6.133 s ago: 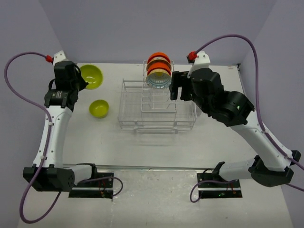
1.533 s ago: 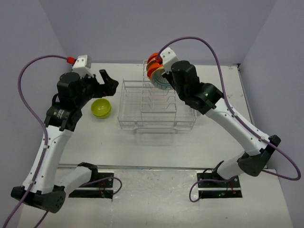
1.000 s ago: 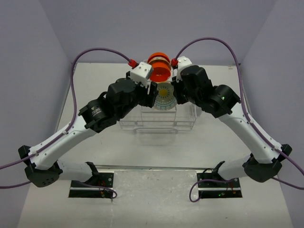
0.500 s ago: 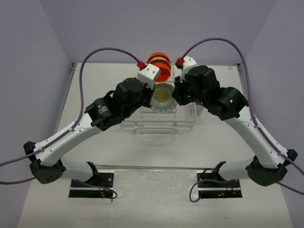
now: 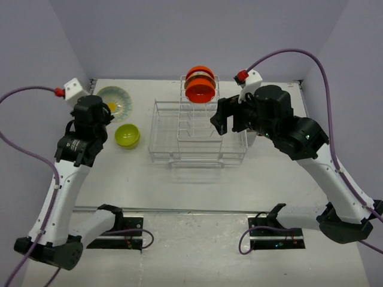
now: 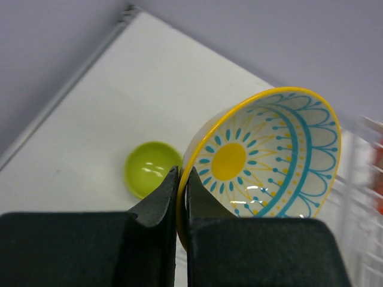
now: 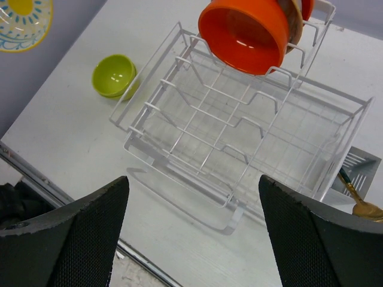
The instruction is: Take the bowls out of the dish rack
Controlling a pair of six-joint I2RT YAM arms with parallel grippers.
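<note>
While its two fingers are pressing together on the yellow rim, the left gripper [image 6: 181,179] is pinching the patterned bowl [image 6: 263,161] (cream inside, with a yellow centre and blue rays and arcs), one finger inside the lip and one outside. The bowl is tilting so that its inside is facing the wrist camera. In the top view it is hanging over the far left part of the table [image 5: 179,185], well apart from the dish rack [image 5: 179,156]; it is well clear of the table top. Just nearer to the arm bases, two nested lime-green bowls are sitting upright on the table, between the held bowl and the rack's left side. The right gripper [image 7: 192,179] is hovering above the rack's right half with its fingers [image 7: 72,239] spreading wide and nothing between them. Below it the white wire rack is standing in the middle of the table. In its taller slotted section at the far end an orange-red bowl [image 7: 245,33] is standing on edge, its opening facing the near side, and a tan bowl is standing just behind it, with a second orange-red bowl behind that. At the rack's right side a grey cutlery cup [image 7: 358,162] is hanging, with a gold-coloured utensil [image 7: 362,209] showing beside it.
</note>
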